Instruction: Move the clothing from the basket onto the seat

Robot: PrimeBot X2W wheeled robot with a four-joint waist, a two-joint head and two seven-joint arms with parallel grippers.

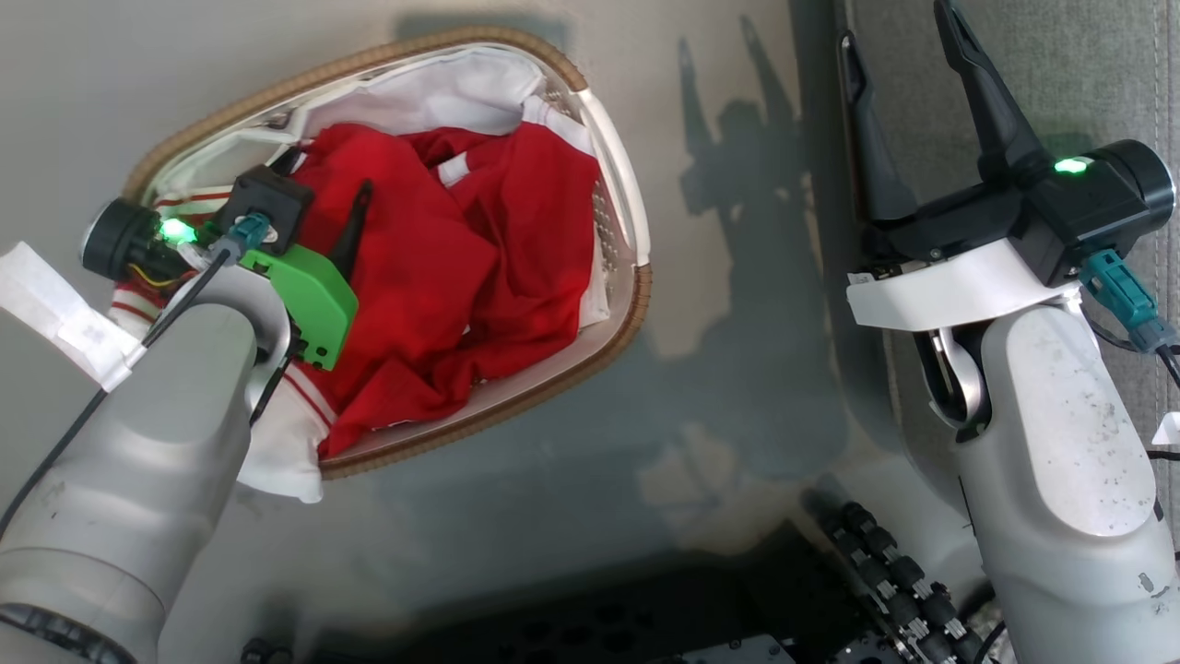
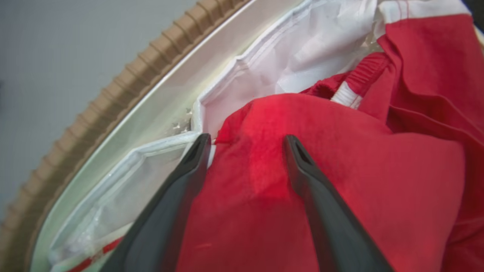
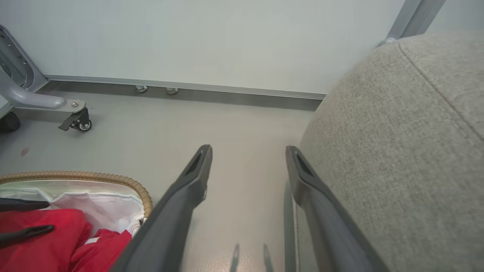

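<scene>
Red clothing [image 1: 479,249] lies heaped inside the basket [image 1: 636,304] on the floor [image 1: 516,535]. Left gripper [image 2: 247,145] released, jaws spread astride a red fold by the white liner [image 2: 295,56]. Right gripper [image 3: 248,151] released, empty, beside the grey seat [image 3: 397,151].

laundry basket [image 1: 636,304] on floor [image 1: 728,304], 10 o'clock | clothing [image 1: 479,258] in basket, over liner [image 1: 461,88] | couch [image 1: 1088,83] at 2 o'clock, well apart from basket | left gripper [image 2: 246,139] down in basket, astride clothing fold beside liner | right gripper [image 1: 896,26] at 1 o'clock, just beside couch edge
</scene>
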